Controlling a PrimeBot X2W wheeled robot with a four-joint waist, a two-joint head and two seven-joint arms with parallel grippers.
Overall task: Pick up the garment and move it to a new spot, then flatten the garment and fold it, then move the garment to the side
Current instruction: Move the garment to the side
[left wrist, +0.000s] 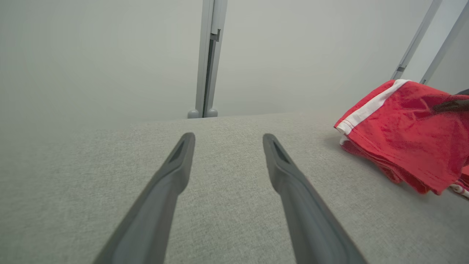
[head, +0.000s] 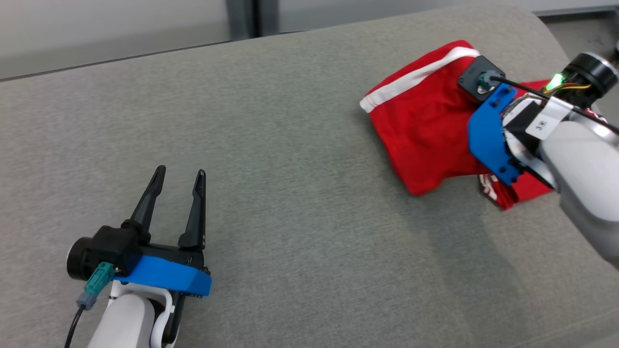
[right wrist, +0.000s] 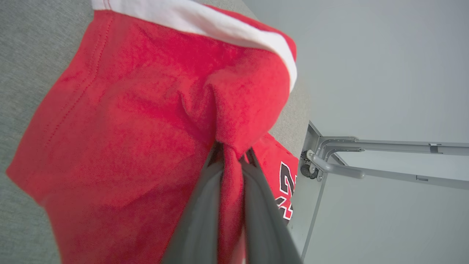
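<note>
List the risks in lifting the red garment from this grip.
The right pincer pinches only a small fold of the red garment, so it may slip out. The garment lies near the edge of the grey surface; a dropped end could slide off. The left pincer sits open, far away.

Your desk [head: 271, 145] wears a grey woven cloth, matt and a bit coarse. The garment [head: 420, 140] is soft red knit, slightly fuzzy, with a smooth white band [head: 411, 79] along one edge and a flat printed number [right wrist: 285, 183]. Your left pincer [head: 180, 171] looks like dark matt plastic, same on the right pincer [right wrist: 233, 150]. The blue bracket [head: 167, 278] is smooth plastic, and the pale forearm shell [head: 580, 159] has a mild gloss. The frame [right wrist: 384, 146] looks like grey painted metal.
</note>
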